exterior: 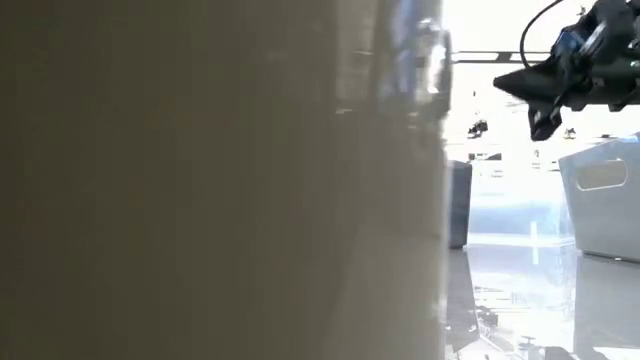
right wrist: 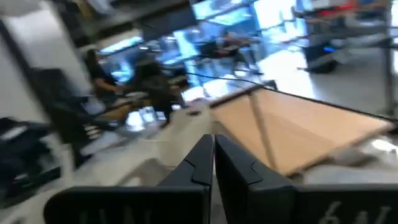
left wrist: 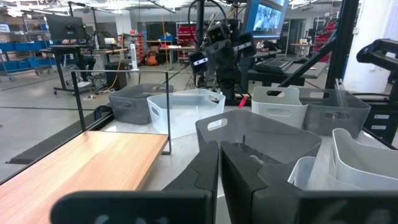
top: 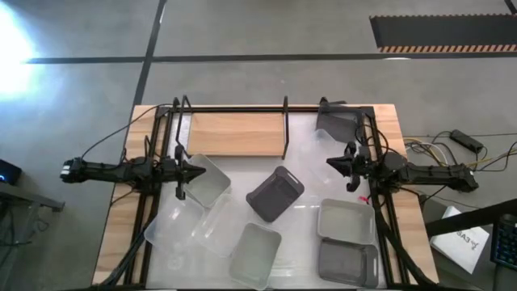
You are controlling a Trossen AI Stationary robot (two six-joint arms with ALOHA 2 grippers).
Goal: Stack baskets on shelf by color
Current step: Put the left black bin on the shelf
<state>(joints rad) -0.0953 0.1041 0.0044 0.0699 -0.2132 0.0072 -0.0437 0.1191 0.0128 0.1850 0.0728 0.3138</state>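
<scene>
1. The left gripper (top: pixel 179 192) hangs over the table's left side, fingers pressed together with nothing between them, above the edge of a whitish basket (top: pixel 207 179) that lies just in front of the shelf (top: pixel 238 134).
2. The right gripper (top: pixel 350 182) is likewise clenched and empty, hanging over the right side near the black frame upright (top: pixel 373 162).
3. The shelf, a light wooden plank, lies along the far edge of the table; its board is bare, and a black wire divider (top: pixel 285 128) stands at its right end.
4. One dark grey basket (top: pixel 338 123) sits just past that divider in the far right corner.
5. A dark grey basket (top: pixel 275 193) sits tilted mid-table, between the two grippers.
6. Two clear baskets (top: pixel 194 229) overlap at the near left; a light grey basket (top: pixel 255 253) lies beside them at the near edge.
7. At the near right, a light grey basket (top: pixel 346 220) touches another dark grey basket (top: pixel 347 263).
8. In the low view, a broad dark grey-brown surface (exterior: pixel 220 180) close to the lens blocks most of the scene.
</scene>
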